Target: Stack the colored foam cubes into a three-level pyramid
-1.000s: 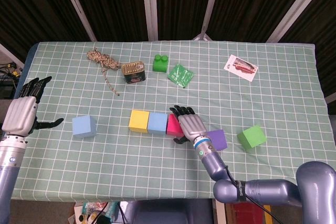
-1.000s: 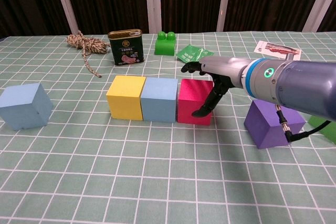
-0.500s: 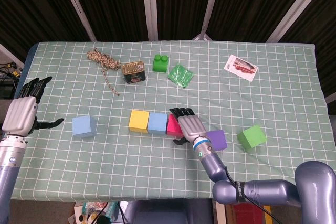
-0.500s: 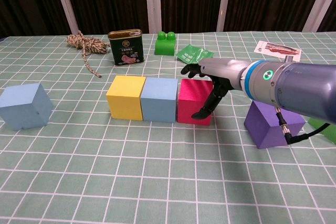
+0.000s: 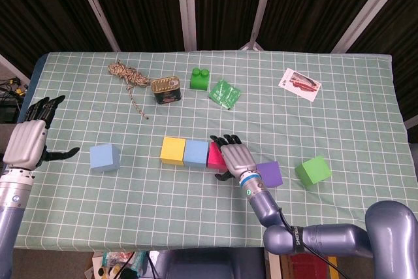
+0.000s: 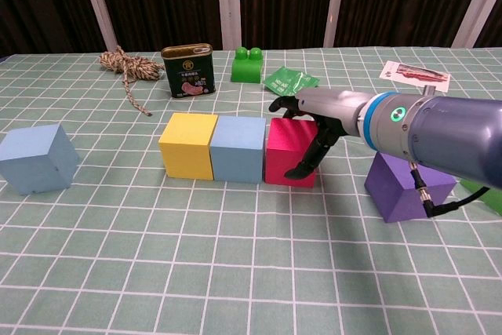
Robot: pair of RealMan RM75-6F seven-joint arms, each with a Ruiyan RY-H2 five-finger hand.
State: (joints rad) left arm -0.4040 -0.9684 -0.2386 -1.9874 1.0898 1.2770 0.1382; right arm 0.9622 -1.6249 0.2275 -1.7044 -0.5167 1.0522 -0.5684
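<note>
A yellow cube, a light blue cube and a pink cube stand side by side in a row at mid-table. My right hand arches over the pink cube, fingers behind its top edge and thumb on its front face. A purple cube lies just right of that hand, and a green cube further right. Another light blue cube sits alone to the left. My left hand hovers open at the table's left edge.
Along the back stand a tin can, a coil of rope, a green toy brick, a green packet and a printed card. A checked green cloth covers the table.
My right hand has edged slightly left, with the pink cube pressed against the light blue one. The left hand has stayed still.
</note>
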